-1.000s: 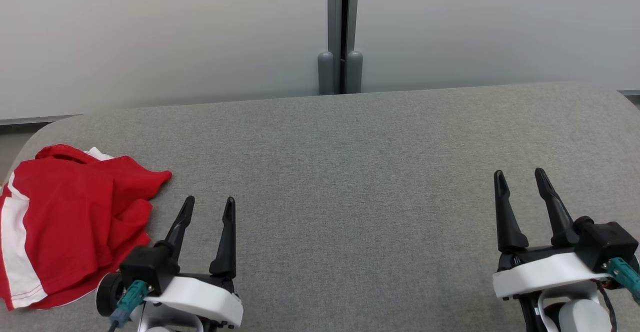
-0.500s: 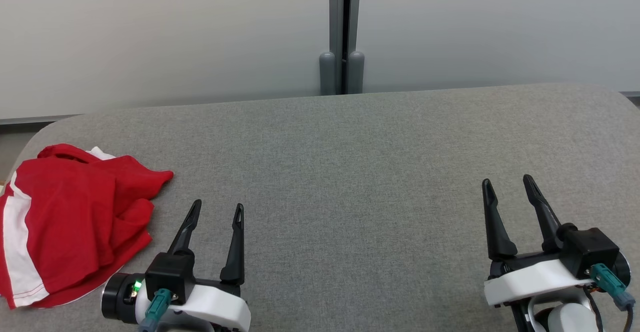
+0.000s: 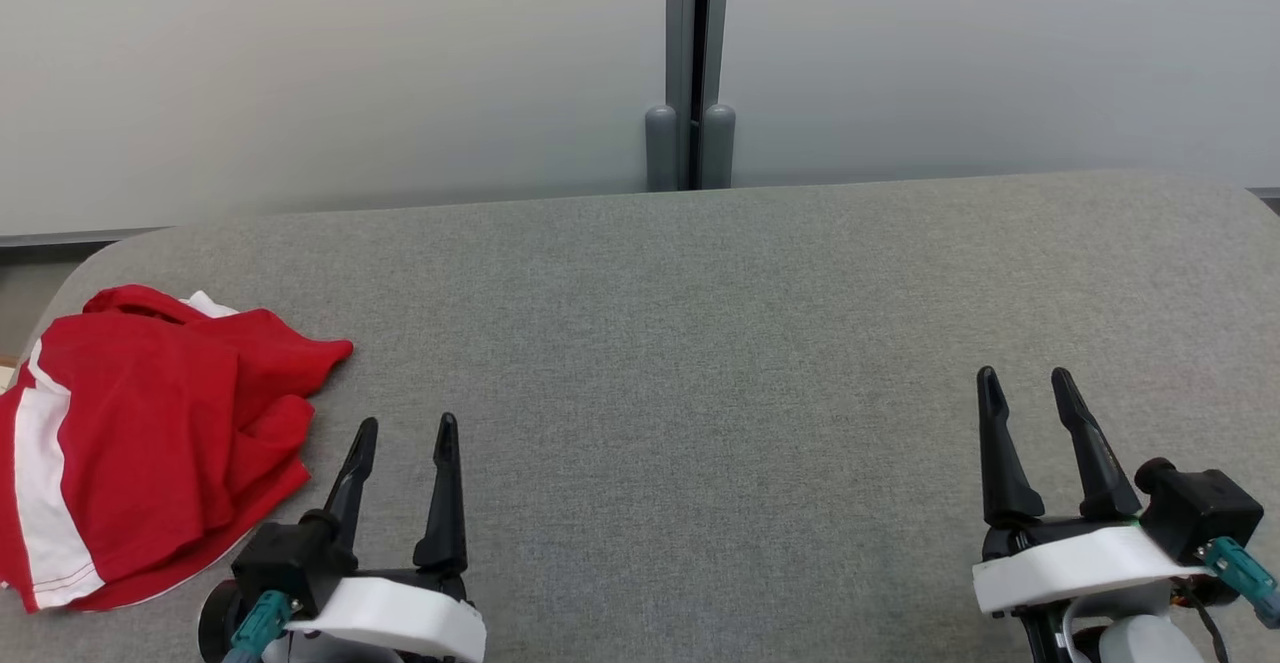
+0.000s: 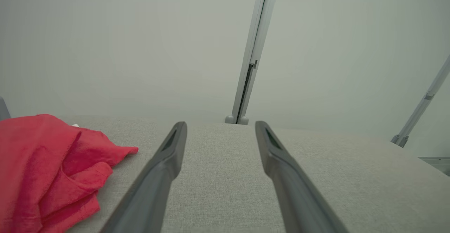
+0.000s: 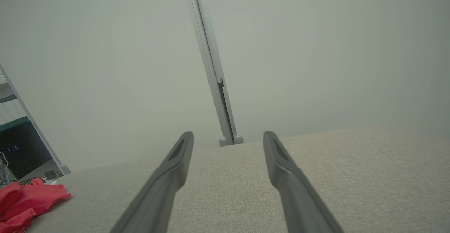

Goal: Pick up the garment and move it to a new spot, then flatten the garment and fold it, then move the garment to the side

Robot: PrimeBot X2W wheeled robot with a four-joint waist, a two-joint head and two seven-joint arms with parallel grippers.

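Red-and-white garment [image 3: 150, 443] crumpled on table [image 3: 700, 343], left fingers [image 3: 443, 488] beside it, right fingers [image 3: 998, 443] well apart, both spread wide, empty

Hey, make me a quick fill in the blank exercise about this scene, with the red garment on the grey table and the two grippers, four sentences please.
1. The crumpled red cloth garment lies on the robot's ____ side of the grey fabric-covered table.
2. The garment carries a broad stripe coloured ____.
3. The left gripper, close to the garment but apart from it, has its jaws ____.
4. The right gripper holds ____.
Missing words: left; white; open; nothing.
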